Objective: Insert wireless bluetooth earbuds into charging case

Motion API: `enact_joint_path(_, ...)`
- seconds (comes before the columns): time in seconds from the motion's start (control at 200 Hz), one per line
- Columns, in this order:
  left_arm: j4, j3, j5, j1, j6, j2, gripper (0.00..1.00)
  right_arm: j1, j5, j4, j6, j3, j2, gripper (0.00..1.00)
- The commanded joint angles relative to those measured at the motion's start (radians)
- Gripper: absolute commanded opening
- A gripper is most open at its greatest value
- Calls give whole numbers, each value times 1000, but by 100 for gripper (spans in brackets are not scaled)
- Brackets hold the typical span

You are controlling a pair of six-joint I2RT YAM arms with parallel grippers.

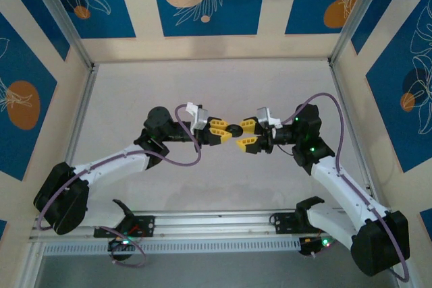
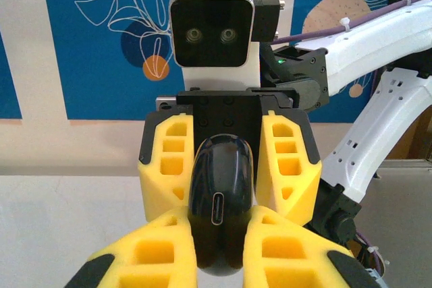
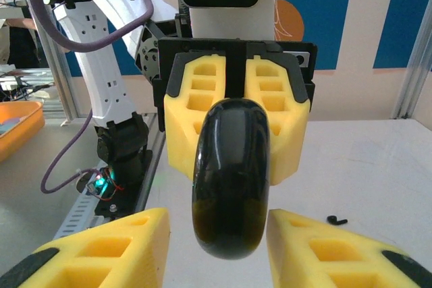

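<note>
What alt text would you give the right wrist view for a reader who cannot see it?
The left gripper, facing the camera, clamps a glossy black charging case between its yellow fingers. The right gripper has its own yellow fingers open on either side of the case's near end. A tiny black earbud lies on the white table at right.

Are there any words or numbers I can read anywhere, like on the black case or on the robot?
None can be read.
The case is plain black, with just a charging port and no logo.
The wall panels show only leaf and circle drawings.
The arms carry no lettering that I can make out.
</note>
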Motion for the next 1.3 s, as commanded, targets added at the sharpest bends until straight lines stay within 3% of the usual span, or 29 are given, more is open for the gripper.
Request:
enact_joint_path(0.0,23,-9,24,5,1,6,13,12,1,24,2,29,3,40)
enact_joint_path(0.395,-53,-10,4,5,52,-7,17,18,-4,-63,-53,52,-2,19)
enact_joint_path(0.545,-123,-8,-14,5,100,-23,25,20,-8,-182,-128,78,-2,17)
enact_joint_path(0.73,-407,36,-60,4,281,-89,49,21,30,-501,-330,163,1,17)
enact_joint_path(0.835,-630,87,-92,4,421,-126,56,27,93,-716,-473,226,19,17)
enact_joint_path(1.005,-890,169,-129,2,566,-142,61,49,191,-921,-607,307,70,16)
enact_joint_path(1.295,-943,200,-129,-6,593,-135,60,144,284,-1004,-707,361,144,16)
